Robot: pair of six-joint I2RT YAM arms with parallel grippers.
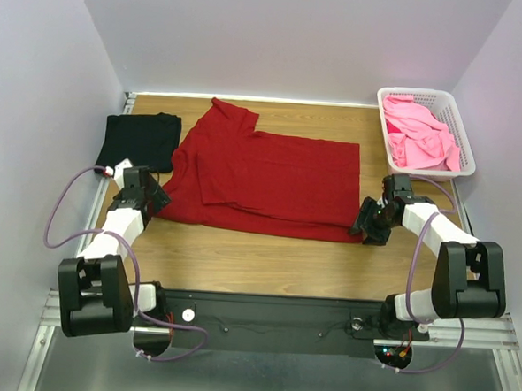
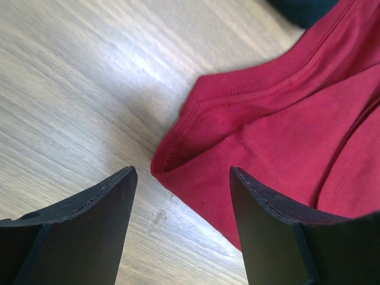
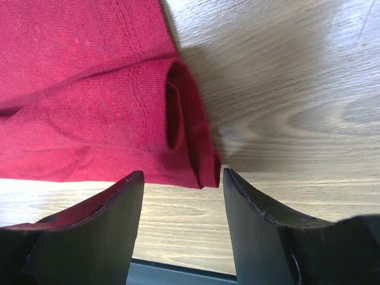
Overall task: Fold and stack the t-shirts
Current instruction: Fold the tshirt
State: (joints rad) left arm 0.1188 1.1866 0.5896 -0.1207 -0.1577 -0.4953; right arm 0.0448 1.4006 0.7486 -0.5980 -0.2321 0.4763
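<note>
Because the dark red t-shirt [image 1: 271, 174] lies spread on the surface [image 1: 239, 256] with its long near edge already doubled over, both arms sit at that edge's two ends, where a pair of corners can be lifted together. At the shirt's near left corner the left claw [image 2: 182, 172] is released, its fingers spread on either side of the rounded, layered corner of cloth, with no pinch made yet. At the shirt's near right corner the right claw [image 3: 183, 173] is likewise released, and the rolled hem of the fold lies just in front of the gap between its fingers. Neither one grips anything.

Judging by this stance, the step in hand is a two-corner grasp, so the near edge can be carried across the shirt for the next fold. Taking both ends at once should keep the cloth from skewing.

Just off the shirt's far left side rests the black t-shirt [image 1: 142, 139], folded small, probably the base of the stack. Beyond the shirt's far right corner, the pink t-shirts [image 1: 415, 134] wait crumpled in the white basket [image 1: 420, 93], so most of the task seems yet to do.
</note>
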